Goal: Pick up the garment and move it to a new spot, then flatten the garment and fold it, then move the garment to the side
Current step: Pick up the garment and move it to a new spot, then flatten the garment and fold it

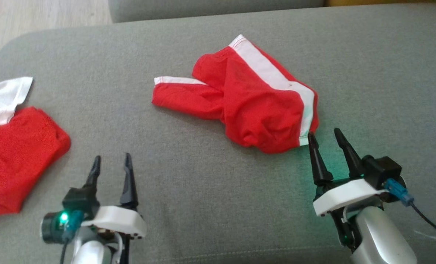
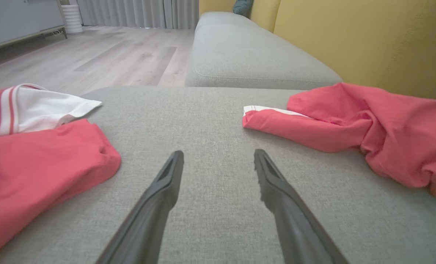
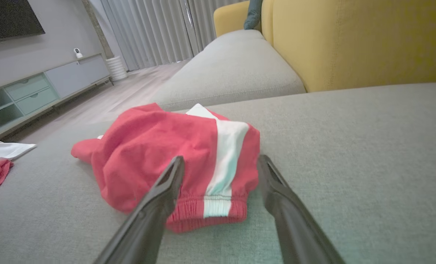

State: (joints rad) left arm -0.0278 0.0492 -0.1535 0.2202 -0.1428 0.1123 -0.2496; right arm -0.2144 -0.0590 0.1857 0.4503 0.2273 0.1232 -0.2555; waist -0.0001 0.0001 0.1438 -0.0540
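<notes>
- Lying crumpled, the jersey [image 1: 19, 146] is found left of the left pincer [image 1: 112, 156]; shorts [image 1: 254, 106] are seen just ahead of the right pincer [image 1: 323, 132].
- Both are released, empty.
- The shorts' near hem should be pinched deep, not skimmed.

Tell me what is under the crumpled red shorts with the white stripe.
The shorts lie directly on the grey cushion, and nothing pokes out at their edges. Their bunched cloth hides the patch beneath, so anything small there cannot be seen.
</notes>
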